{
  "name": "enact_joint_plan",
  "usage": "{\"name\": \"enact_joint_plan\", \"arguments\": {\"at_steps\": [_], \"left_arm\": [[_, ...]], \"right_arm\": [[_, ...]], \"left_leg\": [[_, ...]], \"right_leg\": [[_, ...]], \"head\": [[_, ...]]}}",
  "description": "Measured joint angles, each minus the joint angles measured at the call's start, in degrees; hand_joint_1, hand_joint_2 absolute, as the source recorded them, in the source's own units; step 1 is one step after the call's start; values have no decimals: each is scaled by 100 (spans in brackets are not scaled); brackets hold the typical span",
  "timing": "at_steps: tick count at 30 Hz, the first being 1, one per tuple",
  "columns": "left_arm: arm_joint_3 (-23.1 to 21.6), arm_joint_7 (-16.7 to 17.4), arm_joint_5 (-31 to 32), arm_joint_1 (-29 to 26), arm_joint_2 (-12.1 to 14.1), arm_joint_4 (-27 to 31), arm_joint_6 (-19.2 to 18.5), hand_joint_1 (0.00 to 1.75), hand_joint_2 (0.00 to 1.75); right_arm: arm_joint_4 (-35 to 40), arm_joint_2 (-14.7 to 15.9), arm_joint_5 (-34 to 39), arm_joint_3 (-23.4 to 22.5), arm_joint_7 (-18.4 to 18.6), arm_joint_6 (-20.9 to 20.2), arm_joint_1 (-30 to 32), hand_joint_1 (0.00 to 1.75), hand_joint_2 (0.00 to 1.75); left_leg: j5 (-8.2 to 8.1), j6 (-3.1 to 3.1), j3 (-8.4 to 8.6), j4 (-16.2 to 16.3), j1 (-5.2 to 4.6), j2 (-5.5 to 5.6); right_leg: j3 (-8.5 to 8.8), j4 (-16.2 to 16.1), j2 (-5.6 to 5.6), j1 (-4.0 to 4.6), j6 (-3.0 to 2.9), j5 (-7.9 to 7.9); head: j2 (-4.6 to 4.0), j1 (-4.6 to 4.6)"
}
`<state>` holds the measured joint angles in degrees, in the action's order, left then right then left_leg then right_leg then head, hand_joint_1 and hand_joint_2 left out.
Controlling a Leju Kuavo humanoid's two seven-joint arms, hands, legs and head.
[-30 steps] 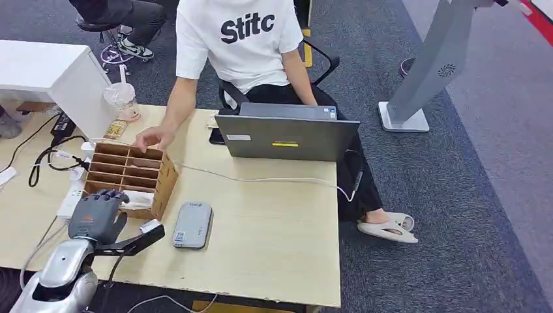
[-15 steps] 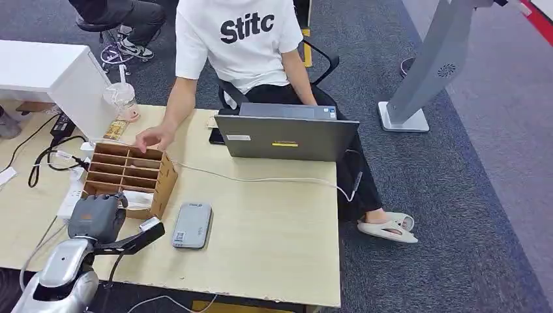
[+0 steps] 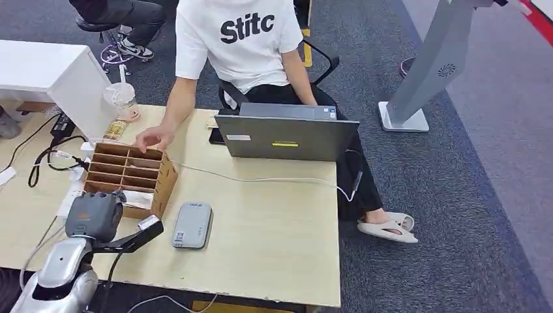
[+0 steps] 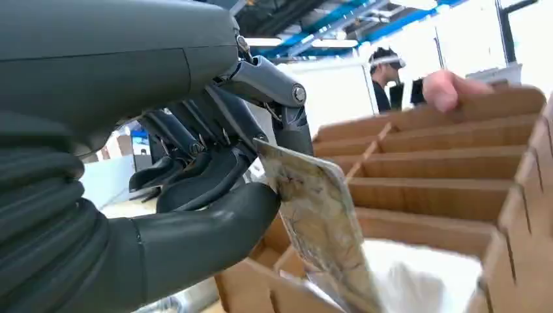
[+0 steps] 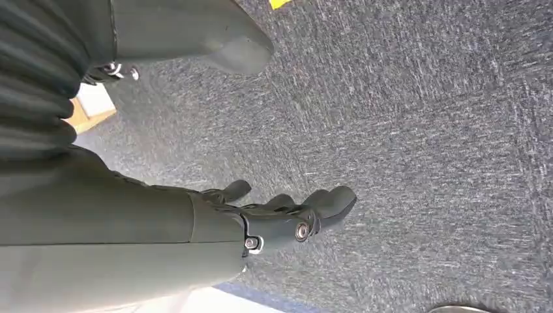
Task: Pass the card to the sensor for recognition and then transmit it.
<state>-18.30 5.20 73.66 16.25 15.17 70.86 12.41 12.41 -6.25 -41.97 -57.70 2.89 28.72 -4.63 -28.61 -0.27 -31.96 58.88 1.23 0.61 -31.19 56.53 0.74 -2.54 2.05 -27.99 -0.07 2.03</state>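
My left hand (image 3: 91,215) is at the near end of the brown cardboard slot box (image 3: 140,171). In the left wrist view its thumb and fingers (image 4: 215,176) pinch a pale patterned card (image 4: 319,228). The card stands tilted, with its lower end over the box's nearest compartment, where something white (image 4: 417,280) lies. The grey flat sensor (image 3: 193,225) lies on the table just right of the box. My right hand (image 5: 287,218) hangs over the grey carpet with its fingers apart and nothing in it.
A person in a white shirt sits across the table and rests a hand (image 3: 153,138) on the box's far edge. A grey laptop (image 3: 287,138) stands at the far side. A white cable (image 3: 261,178) crosses the wooden table (image 3: 274,248). A plastic cup (image 3: 121,101) stands at the far left.
My left hand has risen slightly at the near end of the box, still holding the card. The person's hand and the sensor have stayed put.
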Motion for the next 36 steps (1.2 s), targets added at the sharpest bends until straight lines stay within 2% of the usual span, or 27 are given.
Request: {"name": "enact_joint_plan", "arguments": {"at_steps": [8, 19, 32, 36], "left_arm": [[231, -15, -48, 27, -70, 275, 254, 175, 175], [608, -42, -199, 152, -96, 649, 385, 175, 175], [945, -105, -157, 448, -57, 669, 435, 175, 175], [1006, 33, -28, 658, -7, 628, 453, 175, 175]], "right_arm": [[0, 0, -24, 0, 0, 7, -2, 0, 175], [0, 0, -92, 0, 15, 4, -2, 0, 175], [0, 0, -175, 0, 17, 2, -3, 0, 175], [0, 0, -229, 0, 46, 7, -3, 0, 175]], "left_leg": [[0, 0, 0, 0, 0, 1], [0, 0, 0, 0, 0, 1], [1, 0, 0, 0, 0, 1], [2, -1, -1, 0, 2, 2]], "right_leg": [[0, 0, -1, 0, 0, 0], [1, 0, -1, 0, 0, 0], [1, 1, -1, 0, 0, 0], [0, 1, -3, 1, 0, 0]], "head": [[0, 0], [0, -2], [0, 0], [0, 2]]}}
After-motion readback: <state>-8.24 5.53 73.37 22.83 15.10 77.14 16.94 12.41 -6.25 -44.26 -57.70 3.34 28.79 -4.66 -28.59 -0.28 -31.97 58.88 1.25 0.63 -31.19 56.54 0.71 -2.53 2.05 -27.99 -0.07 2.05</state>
